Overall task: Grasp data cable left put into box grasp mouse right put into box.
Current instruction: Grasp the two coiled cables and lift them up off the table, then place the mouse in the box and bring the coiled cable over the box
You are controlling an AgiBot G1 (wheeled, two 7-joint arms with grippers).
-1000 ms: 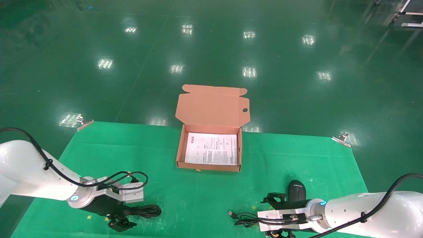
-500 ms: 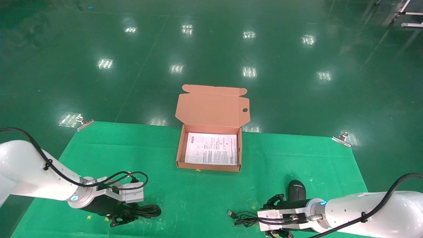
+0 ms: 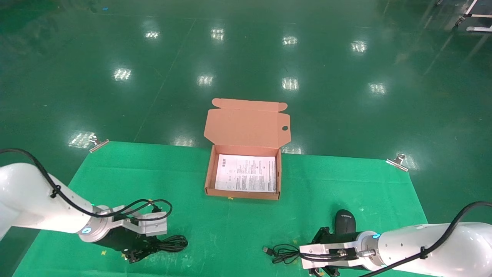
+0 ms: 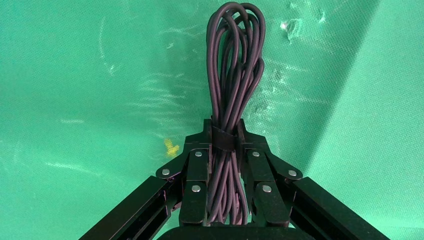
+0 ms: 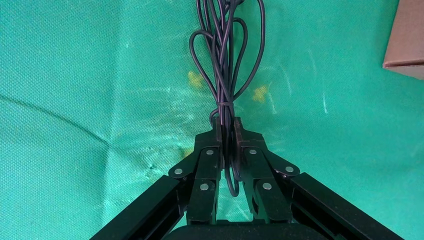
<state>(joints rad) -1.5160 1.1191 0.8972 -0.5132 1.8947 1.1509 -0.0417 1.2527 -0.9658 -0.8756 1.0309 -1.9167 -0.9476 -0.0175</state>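
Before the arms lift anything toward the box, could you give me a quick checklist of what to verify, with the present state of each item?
1. Left gripper shut on the data cable at its tie band: ok.
2. Right gripper holding the mouse body: not ok; it pinches only the mouse's thin cord.
3. Box lid open: ok.
4. Box interior free of objects above its printed sheet: ok.
5. Both loads lifted off the green mat: not ok for the mouse, cannot tell for the cable.
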